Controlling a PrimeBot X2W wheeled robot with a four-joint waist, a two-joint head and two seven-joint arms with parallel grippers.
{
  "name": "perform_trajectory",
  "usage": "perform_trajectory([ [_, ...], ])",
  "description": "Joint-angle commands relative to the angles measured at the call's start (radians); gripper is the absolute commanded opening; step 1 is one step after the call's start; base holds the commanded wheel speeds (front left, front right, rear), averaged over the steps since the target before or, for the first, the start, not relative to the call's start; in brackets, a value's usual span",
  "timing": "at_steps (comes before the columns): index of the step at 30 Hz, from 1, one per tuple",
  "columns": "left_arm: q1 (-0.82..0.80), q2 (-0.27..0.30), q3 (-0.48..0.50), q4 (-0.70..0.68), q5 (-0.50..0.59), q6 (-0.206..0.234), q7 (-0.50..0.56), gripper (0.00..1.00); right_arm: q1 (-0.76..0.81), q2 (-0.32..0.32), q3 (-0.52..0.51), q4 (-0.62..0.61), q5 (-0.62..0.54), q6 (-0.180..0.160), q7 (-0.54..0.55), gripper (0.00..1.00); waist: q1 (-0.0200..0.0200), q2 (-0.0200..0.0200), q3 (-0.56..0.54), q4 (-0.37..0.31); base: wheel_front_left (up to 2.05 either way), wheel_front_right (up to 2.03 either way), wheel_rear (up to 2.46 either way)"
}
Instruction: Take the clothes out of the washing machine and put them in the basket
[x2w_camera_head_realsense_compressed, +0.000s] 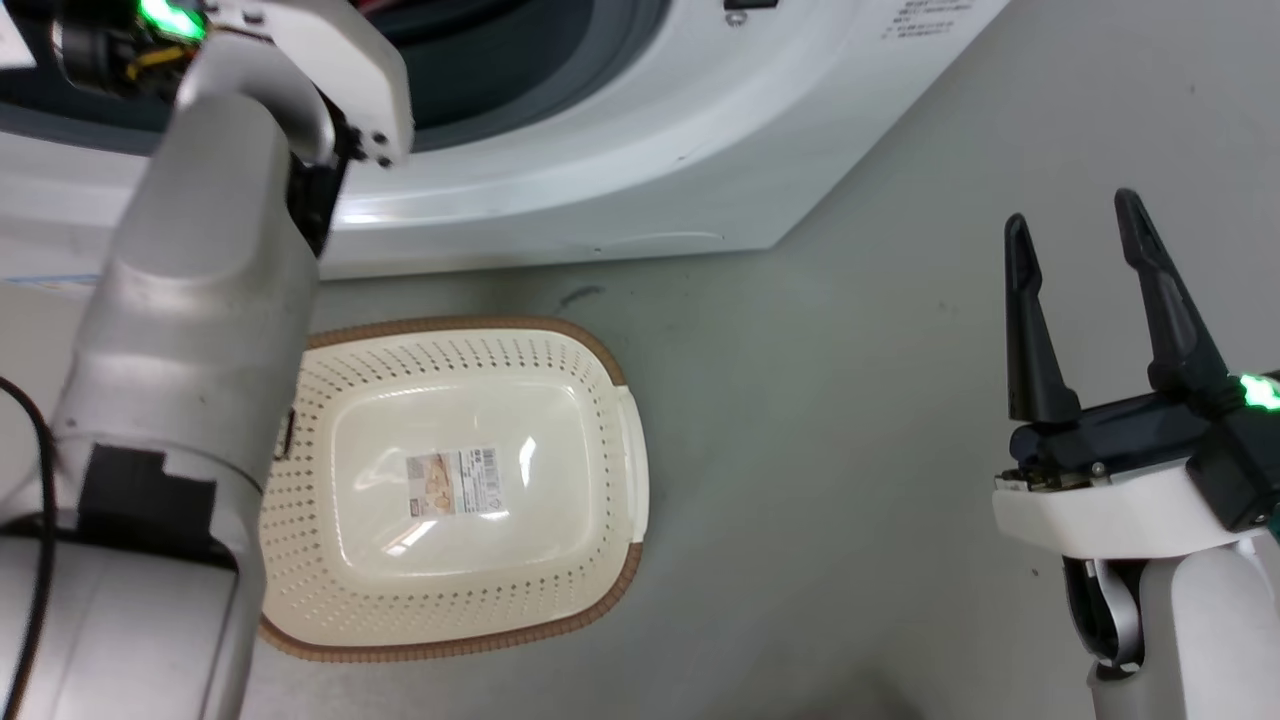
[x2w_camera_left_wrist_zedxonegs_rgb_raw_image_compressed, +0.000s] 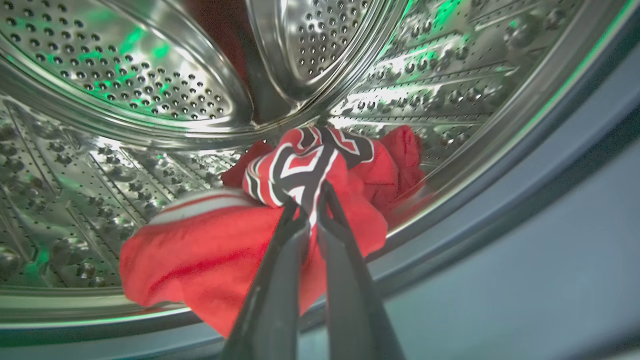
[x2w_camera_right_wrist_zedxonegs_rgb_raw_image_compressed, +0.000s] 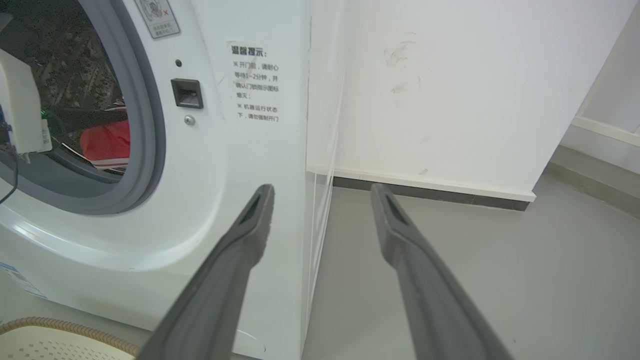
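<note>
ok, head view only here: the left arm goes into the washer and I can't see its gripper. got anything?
Observer: Yes. The left wrist view shows the left gripper shut on the clothes, pinching a red fold with black, white-edged numerals.
Operator: where's the pile sitting?
Observer: Low at the front of the drum, with red fabric draped over its lip toward the grey gasket.
</note>
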Motion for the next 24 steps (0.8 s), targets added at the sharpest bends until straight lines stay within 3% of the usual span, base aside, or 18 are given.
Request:
perform_trajectory([
  [1, 0.051, -0.007, -0.014, -0.036, -0.020, 0.000, -0.011, 0.00, 0.021, 0.000, -0.004, 0.009, -0.012, -0.001, -0.002, 1.00, 0.0001, 0.0000, -0.060, 0.036, 0.00, 0.00, 0.00],
  [13, 0.379, 0.032, -0.007, -0.418, -0.091, 0.002, -0.016, 0.00, 0.104, 0.000, -0.014, 0.053, -0.019, -0.001, -0.002, 1.00, 0.0001, 0.0000, -0.213, 0.090, 0.00, 0.00, 0.00],
  [24, 0.631, 0.071, 0.015, -0.767, -0.075, 0.042, -0.014, 0.00, 0.180, 0.000, 0.006, 0.078, -0.009, -0.001, -0.002, 1.00, 0.0001, 0.0000, -0.330, 0.096, 0.00, 0.00, 0.00],
])
